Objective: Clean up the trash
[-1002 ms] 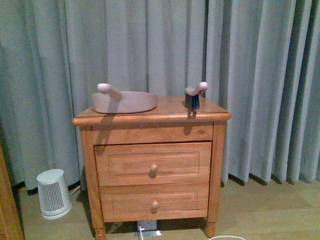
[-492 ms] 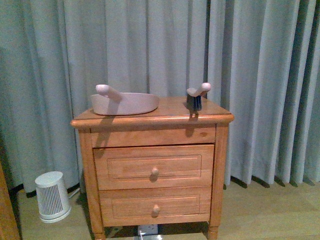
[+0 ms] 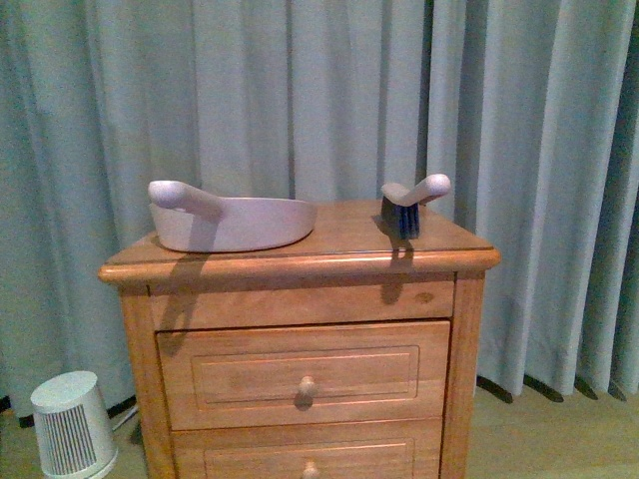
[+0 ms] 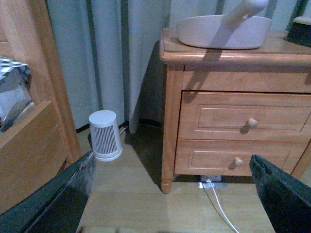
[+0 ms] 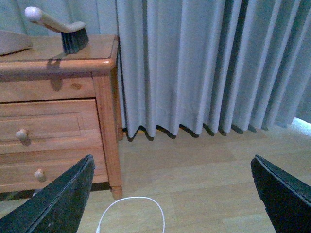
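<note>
The trash is out of view in every frame. A beige dustpan (image 3: 230,222) lies on the left of the wooden nightstand's top (image 3: 344,249), and a dark-bristled hand brush (image 3: 407,208) stands on the right. Neither arm shows in the front view. My left gripper (image 4: 172,196) hangs open low over the wooden floor in front of the nightstand's left leg, with nothing between its fingers (image 4: 58,201). My right gripper (image 5: 170,196) is open over the bare floor to the right of the nightstand, also empty. The dustpan (image 4: 223,31) and the brush (image 5: 63,29) show in the wrist views.
A small white ribbed appliance (image 3: 70,424) stands on the floor left of the nightstand. A white cable (image 4: 218,206) runs out from under it, and a cord loop (image 5: 131,213) lies near its right leg. Curtains (image 3: 300,100) hang behind. A wooden frame (image 4: 34,145) holds a patterned pillow (image 4: 10,90).
The front view has closed in on the nightstand, which now looks larger and sits lower in the frame. Dustpan and brush keep their places on top.
</note>
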`<control>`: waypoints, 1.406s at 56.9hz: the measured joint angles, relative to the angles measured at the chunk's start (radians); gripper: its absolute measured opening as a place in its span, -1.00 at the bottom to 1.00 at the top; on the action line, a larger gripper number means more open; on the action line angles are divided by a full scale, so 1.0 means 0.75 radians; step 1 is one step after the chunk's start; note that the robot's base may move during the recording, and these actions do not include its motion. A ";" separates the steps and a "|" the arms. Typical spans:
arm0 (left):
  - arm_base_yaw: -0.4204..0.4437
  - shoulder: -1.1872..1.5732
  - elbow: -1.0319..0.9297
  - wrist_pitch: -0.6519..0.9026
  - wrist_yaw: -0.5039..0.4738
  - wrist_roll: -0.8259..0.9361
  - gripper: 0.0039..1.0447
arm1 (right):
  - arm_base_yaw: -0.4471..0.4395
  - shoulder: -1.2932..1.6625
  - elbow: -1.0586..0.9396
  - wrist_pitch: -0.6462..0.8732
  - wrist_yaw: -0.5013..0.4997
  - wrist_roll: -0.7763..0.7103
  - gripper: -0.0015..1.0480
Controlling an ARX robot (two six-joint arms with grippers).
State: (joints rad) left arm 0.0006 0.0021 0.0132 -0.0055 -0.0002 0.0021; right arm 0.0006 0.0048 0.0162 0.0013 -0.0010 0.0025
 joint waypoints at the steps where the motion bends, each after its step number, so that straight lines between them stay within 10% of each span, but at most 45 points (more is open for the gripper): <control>1: 0.000 0.000 0.000 0.000 0.000 0.000 0.86 | 0.000 0.000 0.000 0.000 0.001 0.001 0.86; 62: 0.009 0.012 0.008 -0.026 0.039 -0.042 0.86 | 0.000 0.000 0.000 -0.002 0.000 0.000 0.86; 80: -0.106 0.936 0.645 0.040 -0.022 -0.077 0.86 | 0.000 0.000 0.000 -0.002 0.001 0.000 0.86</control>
State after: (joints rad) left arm -0.0788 0.7040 0.4969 0.0246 -0.0166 -0.0555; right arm 0.0006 0.0048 0.0162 0.0002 -0.0006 0.0025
